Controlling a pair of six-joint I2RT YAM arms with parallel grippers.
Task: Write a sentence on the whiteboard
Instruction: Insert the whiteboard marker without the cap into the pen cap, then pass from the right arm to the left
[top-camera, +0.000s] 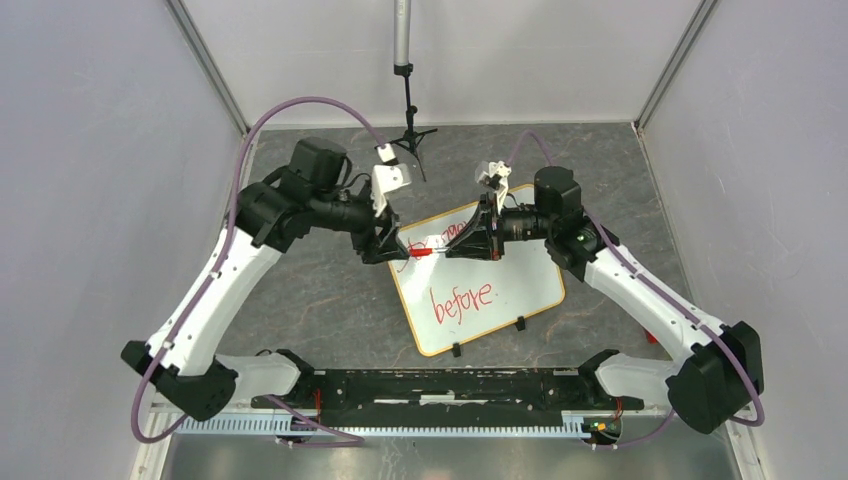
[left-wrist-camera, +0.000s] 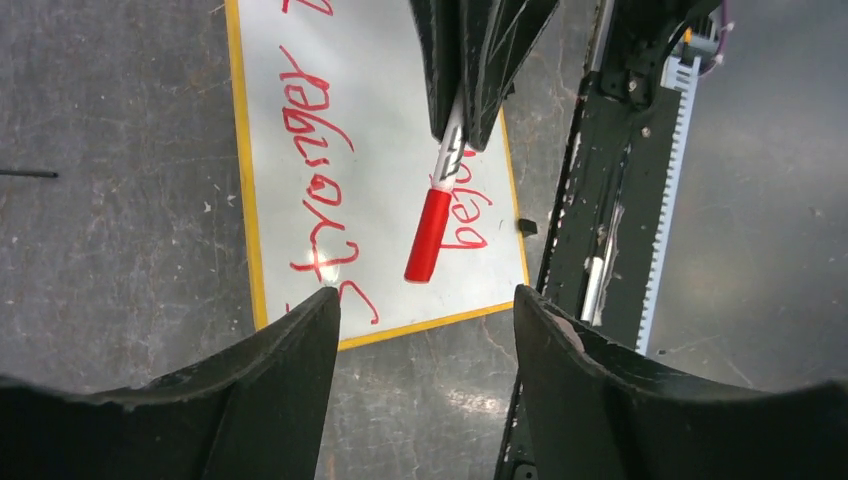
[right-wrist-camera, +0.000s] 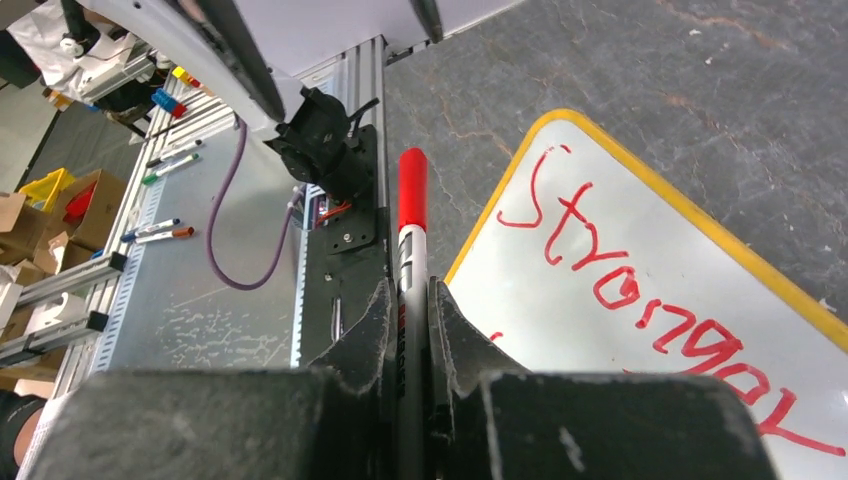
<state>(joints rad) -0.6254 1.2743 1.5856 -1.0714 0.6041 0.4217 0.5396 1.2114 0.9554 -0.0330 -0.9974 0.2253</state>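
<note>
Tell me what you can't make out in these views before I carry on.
- Top external: upper row of the sentence is mostly covered by the left gripper, right gripper and red marker; only "before" reads.
- Left wrist: a word is cut off by the top edge; the marker covers part of "before".
- Right wrist: lower row on the whiteboard sits behind the right gripper's fingers.
- Marker tip: under its red cap in every view.

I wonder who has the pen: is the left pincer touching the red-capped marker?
Apart. The left wrist view shows the left pincer open, with clear gaps between its fingers and the red-capped marker.
</note>
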